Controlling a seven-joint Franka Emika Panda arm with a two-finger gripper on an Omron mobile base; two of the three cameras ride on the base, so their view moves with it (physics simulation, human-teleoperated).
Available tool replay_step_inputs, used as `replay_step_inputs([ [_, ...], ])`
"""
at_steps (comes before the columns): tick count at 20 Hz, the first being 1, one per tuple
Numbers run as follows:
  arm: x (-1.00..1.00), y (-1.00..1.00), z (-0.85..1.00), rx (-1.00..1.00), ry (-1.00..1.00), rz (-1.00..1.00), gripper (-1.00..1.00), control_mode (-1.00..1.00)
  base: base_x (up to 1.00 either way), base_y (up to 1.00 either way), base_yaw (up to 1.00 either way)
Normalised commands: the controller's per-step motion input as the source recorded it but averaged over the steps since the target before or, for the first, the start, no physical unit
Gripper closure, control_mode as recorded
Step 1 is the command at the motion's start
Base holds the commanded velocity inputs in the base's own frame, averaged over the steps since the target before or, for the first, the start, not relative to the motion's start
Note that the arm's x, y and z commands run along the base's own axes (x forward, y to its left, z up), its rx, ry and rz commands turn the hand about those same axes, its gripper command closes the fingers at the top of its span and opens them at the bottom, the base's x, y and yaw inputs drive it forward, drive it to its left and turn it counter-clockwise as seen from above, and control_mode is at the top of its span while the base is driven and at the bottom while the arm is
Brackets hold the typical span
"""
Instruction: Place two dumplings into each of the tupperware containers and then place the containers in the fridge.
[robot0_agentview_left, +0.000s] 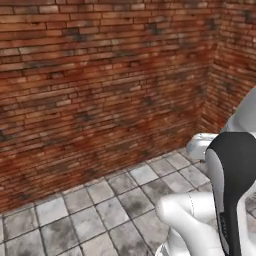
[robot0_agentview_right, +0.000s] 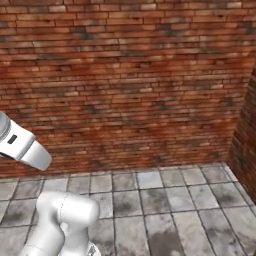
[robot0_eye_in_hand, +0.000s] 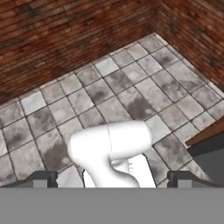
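Note:
My gripper (robot0_eye_in_hand: 113, 179) is open: its two dark fingertips (robot0_eye_in_hand: 43, 178) stand far apart at the bottom of the hand view, with nothing between them. It looks down from high up over a grey tiled floor (robot0_eye_in_hand: 109, 87). The dumplings, the tupperware containers and the fridge are out of view. A brown wooden edge (robot0_eye_in_hand: 205, 133) over a dark grey face shows at the lower right of the hand view; I cannot tell what it belongs to.
Red brick walls (robot0_agentview_left: 100, 75) meet in a corner (robot0_agentview_left: 212, 60) ahead, with a second wall (robot0_agentview_right: 247, 150) running along the right. The grey tiled floor (robot0_agentview_right: 165, 210) lies bare in front of the base. My white arm (robot0_agentview_left: 235, 190) rises close by.

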Motion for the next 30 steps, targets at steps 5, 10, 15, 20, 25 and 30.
replay_step_inputs([
  [5,0.00,0.00,0.00,0.00,0.00,0.00,-1.00,1.00,-0.19,0.00,1.00],
  [10,0.00,0.00,0.00,0.00,0.00,0.00,-1.00,1.00,0.05,-0.02,0.98],
  [15,0.00,0.00,0.00,0.00,0.00,0.00,-1.00,1.00,0.80,-0.74,0.50],
  [20,0.00,0.00,0.00,0.00,0.00,0.00,-1.00,1.00,0.21,-1.00,0.30],
  [25,0.00,0.00,0.00,0.00,0.00,0.00,-1.00,1.00,0.41,-1.00,0.36],
  [30,0.00,0.00,0.00,0.00,0.00,0.00,-1.00,1.00,0.42,-1.00,0.45],
])
